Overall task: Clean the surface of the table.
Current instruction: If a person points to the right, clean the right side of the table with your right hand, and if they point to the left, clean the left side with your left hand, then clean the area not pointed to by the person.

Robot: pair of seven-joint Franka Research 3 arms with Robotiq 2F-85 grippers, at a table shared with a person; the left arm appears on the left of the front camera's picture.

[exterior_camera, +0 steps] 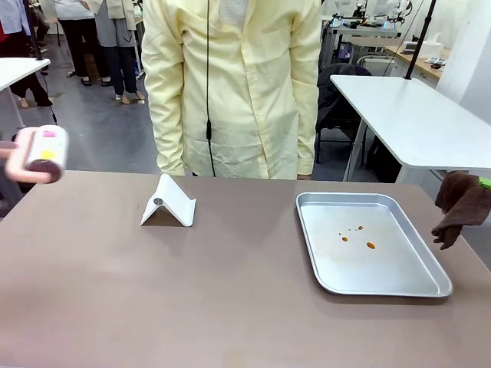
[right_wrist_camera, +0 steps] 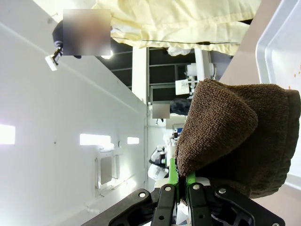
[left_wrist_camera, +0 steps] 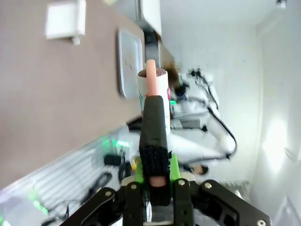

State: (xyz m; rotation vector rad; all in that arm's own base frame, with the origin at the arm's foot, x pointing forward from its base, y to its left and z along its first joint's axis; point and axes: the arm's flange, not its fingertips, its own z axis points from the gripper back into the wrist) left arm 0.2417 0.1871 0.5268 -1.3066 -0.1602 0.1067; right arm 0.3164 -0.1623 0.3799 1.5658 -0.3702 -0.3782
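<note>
The brown table (exterior_camera: pixel 230 299) fills the lower frame: rigid, flat and matte, likely wiped rather than grasped. The left gripper (left_wrist_camera: pixel 155 165) clamps a lint roller (left_wrist_camera: pixel 151 89) by its handle; the right gripper (right_wrist_camera: pixel 181 175) pinches a brown cloth (right_wrist_camera: pixel 235 136).

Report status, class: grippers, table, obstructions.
Left gripper shut on lint roller. Right gripper shut on brown cloth. Table: white stand, steel tray in the way.
</note>
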